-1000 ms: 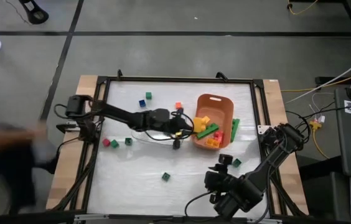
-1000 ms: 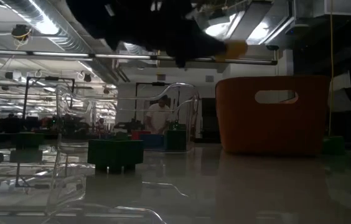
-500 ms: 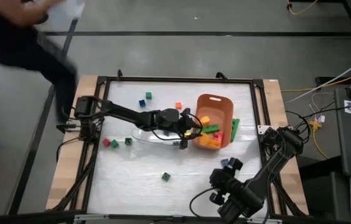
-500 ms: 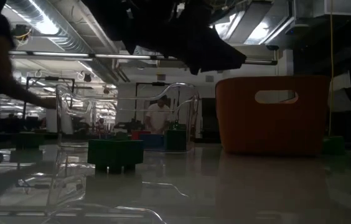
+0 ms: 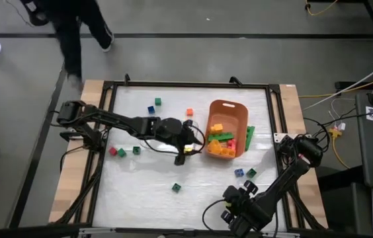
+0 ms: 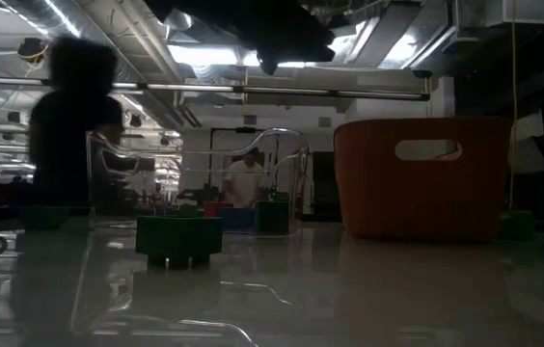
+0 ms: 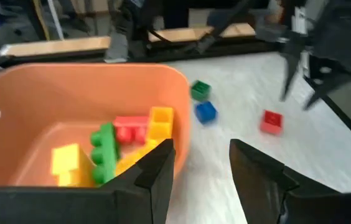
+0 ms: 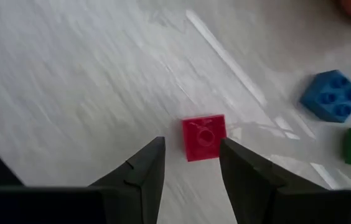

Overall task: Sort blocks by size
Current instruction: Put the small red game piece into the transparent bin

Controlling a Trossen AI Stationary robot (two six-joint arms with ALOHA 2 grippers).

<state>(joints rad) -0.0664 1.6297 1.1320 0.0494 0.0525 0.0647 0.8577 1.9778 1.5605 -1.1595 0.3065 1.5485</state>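
left gripper open beside the bin, right gripper open over a red block

you see the left gripper (image 5: pixel 188 147) near mid-table, just beside the orange bin (image 5: pixel 239 114). its fingers (image 7: pixel 157 171) stand parted with nothing between them; the bin's rim sits right ahead of them.

the bin holds the bigger blocks: yellow (image 7: pixel 160 122), red (image 7: pixel 131 129), a long green one (image 7: pixel 104 152). a green brick (image 5: pixel 249 137) lies against the bin's outer side, toward the right arm.

small blocks are scattered on the table (image 5: pixel 140 185): green (image 5: pixel 157 102) and blue (image 5: pixel 151 110) toward the far edge, orange (image 5: pixel 189 112) near the bin, red (image 5: pixel 113 151) and two green (image 5: pixel 135 150) on the left arm's side, one green (image 5: pixel 176 188) alone toward the near edge, blue (image 5: pixel 239 172) and green (image 5: pixel 250 172) near the right arm.

your right gripper (image 8: pixel 188 171) hangs low at the near edge, fingers apart and empty, a small red block (image 8: pixel 203 137) just ahead of the tips.

a person (image 5: pixel 74 26) stands beyond the far left corner.
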